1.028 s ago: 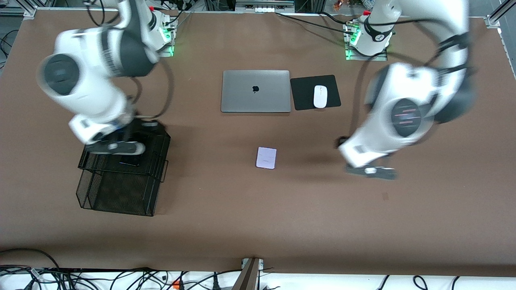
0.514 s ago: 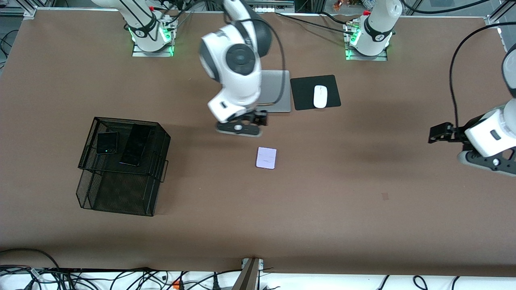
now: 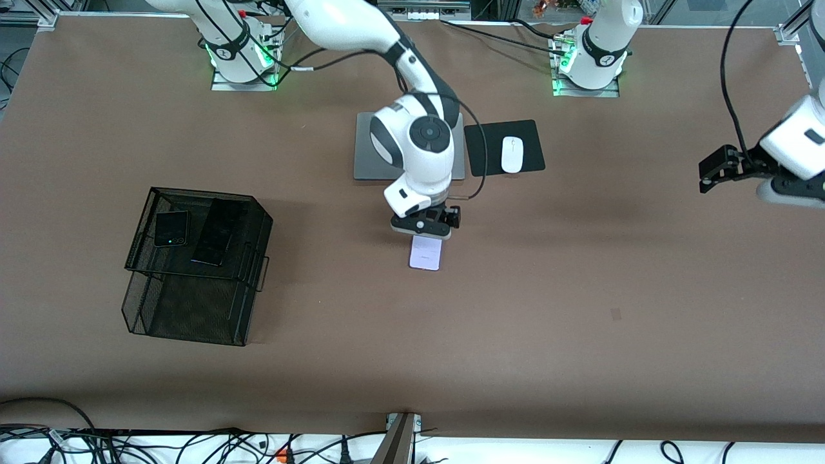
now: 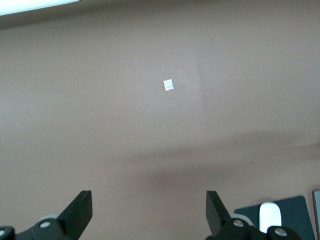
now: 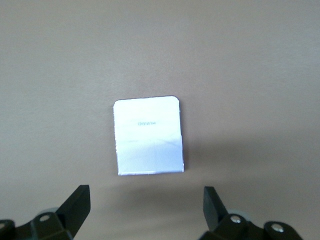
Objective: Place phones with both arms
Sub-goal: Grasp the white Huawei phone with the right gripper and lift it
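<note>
The pale lavender-white phone lies flat mid-table, nearer to the front camera than the laptop. My right gripper hovers just over its edge toward the laptop. In the right wrist view the phone lies ahead of the gripper, whose jaws are open and empty. The small squarish black phone and the long slim black phone lie side by side on top of the black wire basket. My left gripper is high over the bare tabletop at the left arm's end, open and empty.
A grey laptop is partly hidden under the right arm. A white mouse rests on a black pad beside it. The mouse also shows in the left wrist view. A small white sticker is on the brown table.
The right arm has swung from the basket to over the lavender phone and come down. The left arm has moved out to its end of the table and risen. Both black phones stay on the basket.
</note>
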